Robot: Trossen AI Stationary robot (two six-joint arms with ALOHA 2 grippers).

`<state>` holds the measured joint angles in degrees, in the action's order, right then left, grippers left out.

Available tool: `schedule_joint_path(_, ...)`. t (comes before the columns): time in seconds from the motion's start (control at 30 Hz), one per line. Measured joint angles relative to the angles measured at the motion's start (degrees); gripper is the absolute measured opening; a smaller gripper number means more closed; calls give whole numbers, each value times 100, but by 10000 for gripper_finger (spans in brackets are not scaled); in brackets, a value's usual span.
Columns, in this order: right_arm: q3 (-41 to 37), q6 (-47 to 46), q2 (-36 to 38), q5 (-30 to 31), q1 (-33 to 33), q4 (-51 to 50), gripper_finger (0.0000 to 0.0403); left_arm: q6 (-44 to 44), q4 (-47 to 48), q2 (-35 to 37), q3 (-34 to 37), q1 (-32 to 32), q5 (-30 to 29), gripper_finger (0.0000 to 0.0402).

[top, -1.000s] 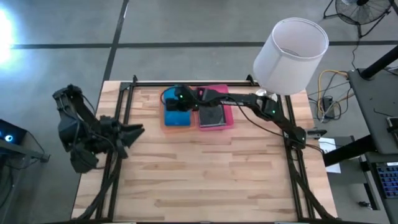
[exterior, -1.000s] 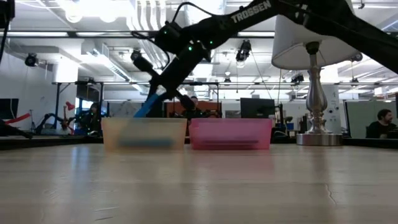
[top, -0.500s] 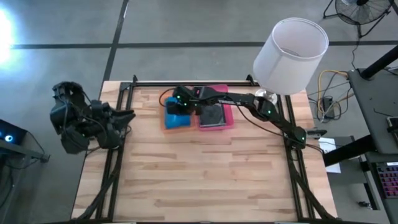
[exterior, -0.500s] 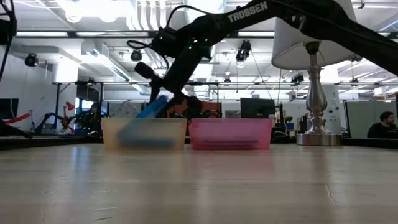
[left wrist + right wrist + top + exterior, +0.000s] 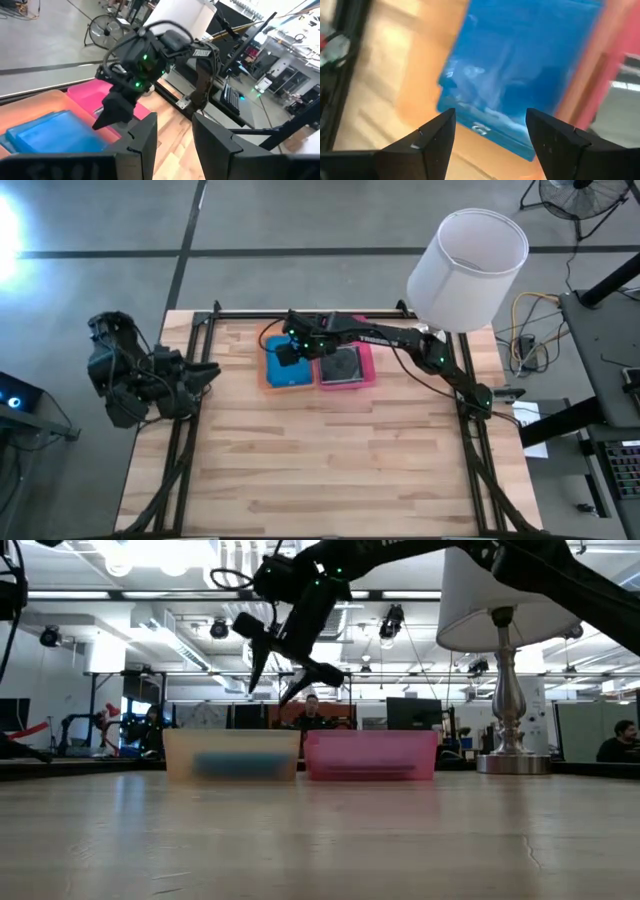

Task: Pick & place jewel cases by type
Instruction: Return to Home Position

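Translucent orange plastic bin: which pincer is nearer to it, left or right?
Right. The right pincer hangs open above the translucent orange plastic bin and its bright blue square jewel cases. The left pincer waits at the wooden table's left edge, apart from the bin.

Wooden plank table (image 5: 320, 465), as I am watching it from the remote console. It is carrying two translucent trays side by side near the middle of its far edge. The orange tray (image 5: 265, 368) is sitting toward the left arm's side, and the pink tray (image 5: 372, 370) is sitting just beside it. A white-shaded lamp (image 5: 467, 270) is standing at the far corner on the right arm's side. Black frame rails (image 5: 250, 313) are running along the table's far edge and both sides.
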<state>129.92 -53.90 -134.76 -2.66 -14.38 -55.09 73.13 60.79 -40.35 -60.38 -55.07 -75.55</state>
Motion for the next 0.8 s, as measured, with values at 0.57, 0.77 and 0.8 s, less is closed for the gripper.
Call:
schedule_joint_path(0.57, -1165, 1765, 1398, 281, 1712, 622, 198, -4707, -6080, 1179, 2380, 1130, 3534, 56)
schedule_joint_path(0.77, -2813, 1349, 2539, 254, 1882, 2262, 158, -4014, -6835, 1420, 3392, 2779, 5294, 35)
schedule_joint_path(0.8, -3125, 1283, 2755, 342, 1856, 2391, 150, -3879, -6887, 1419, 3482, 3080, 5652, 35)
